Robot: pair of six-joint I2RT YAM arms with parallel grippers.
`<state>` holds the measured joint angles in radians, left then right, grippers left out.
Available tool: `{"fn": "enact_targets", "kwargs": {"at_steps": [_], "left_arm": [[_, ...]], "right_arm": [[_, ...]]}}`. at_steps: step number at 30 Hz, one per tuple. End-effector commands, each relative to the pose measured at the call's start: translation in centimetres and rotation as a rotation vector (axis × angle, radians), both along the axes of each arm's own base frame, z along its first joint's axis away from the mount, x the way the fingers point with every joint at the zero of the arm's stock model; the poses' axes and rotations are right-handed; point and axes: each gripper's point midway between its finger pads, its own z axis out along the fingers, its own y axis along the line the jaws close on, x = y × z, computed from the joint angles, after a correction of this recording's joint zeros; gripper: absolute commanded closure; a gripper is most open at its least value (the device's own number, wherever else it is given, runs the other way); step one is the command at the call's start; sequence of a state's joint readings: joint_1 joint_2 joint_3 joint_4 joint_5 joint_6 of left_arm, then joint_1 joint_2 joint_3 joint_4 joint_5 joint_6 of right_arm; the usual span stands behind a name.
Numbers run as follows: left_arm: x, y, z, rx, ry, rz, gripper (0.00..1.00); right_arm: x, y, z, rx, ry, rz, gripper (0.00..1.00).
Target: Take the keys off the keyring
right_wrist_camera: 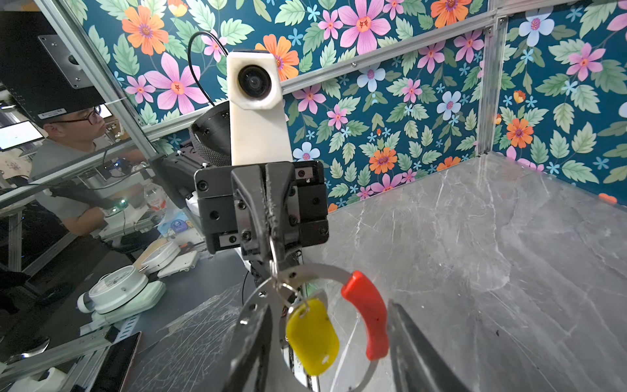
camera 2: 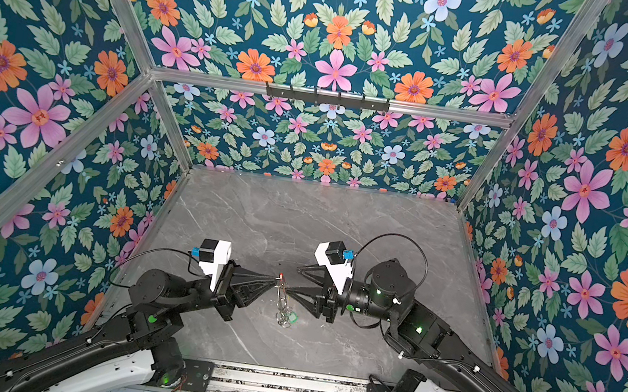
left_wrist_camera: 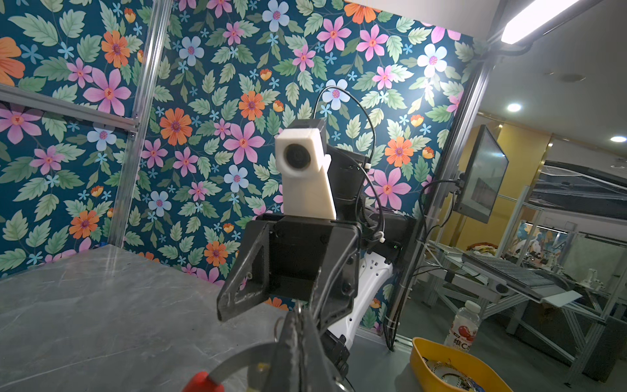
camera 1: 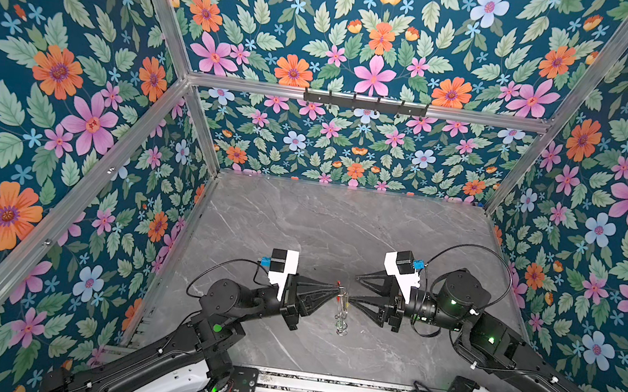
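- Keyring point(right_wrist_camera: 315, 271) hangs roughly upright over the surface point(camera 1: 300, 224). My left end effector point(camera 1: 334, 290) is clamped shut on its rim.
- The yellow tag point(right_wrist_camera: 314, 339) dangles within the keyring, just beside the red sleeve point(right_wrist_camera: 368, 319). The green tag point(camera 2: 293, 318) hangs at the keyring's low end.
- My right end effector point(camera 1: 353, 289) is partly spread and holds nothing, with one finger on each side of the keyring.
- I judge the next move is to pinch the yellow tag's key or its wire loop, not the keyring itself. The left should hold rigid while I work the loop along the rim.
- I cannot tell where the rim opens.
- Both wrists reach level toward the keyring from opposite sides, tips nearly meeting.
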<state>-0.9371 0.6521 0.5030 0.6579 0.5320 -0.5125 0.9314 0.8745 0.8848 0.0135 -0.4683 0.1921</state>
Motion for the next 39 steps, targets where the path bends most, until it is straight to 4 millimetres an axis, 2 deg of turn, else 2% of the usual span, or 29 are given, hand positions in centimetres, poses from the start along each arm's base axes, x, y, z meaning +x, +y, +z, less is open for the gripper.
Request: {"fn": "enact_targets", "kwargs": {"at_steps": [1, 13, 21, 29, 39], "left_arm": [[-0.3, 0.6, 1.5, -0.066, -0.034, 0.003, 1.00], [-0.1, 0.7, 1.6, -0.083, -0.021, 0.009, 1.00], [0.0, 0.9, 1.5, -0.087, -0.017, 0.022, 1.00], [0.3, 1.3, 1.7, -0.101, -0.017, 0.049, 1.00], [0.1, 1.7, 2.3, -0.139, -0.033, 0.049, 1.00]], "right_arm": [[-0.5, 0.3, 1.0, 0.046, -0.013, 0.024, 0.45], [-0.3, 1.7, -0.3, 0.003, -0.014, 0.008, 0.47], [-0.2, 1.7, -0.6, -0.023, -0.020, -0.009, 0.67], [-0.6, 2.0, -0.9, -0.042, -0.021, 0.013, 1.00], [-1.5, 3.0, -2.5, -0.111, -0.005, 0.071, 1.00]]}}
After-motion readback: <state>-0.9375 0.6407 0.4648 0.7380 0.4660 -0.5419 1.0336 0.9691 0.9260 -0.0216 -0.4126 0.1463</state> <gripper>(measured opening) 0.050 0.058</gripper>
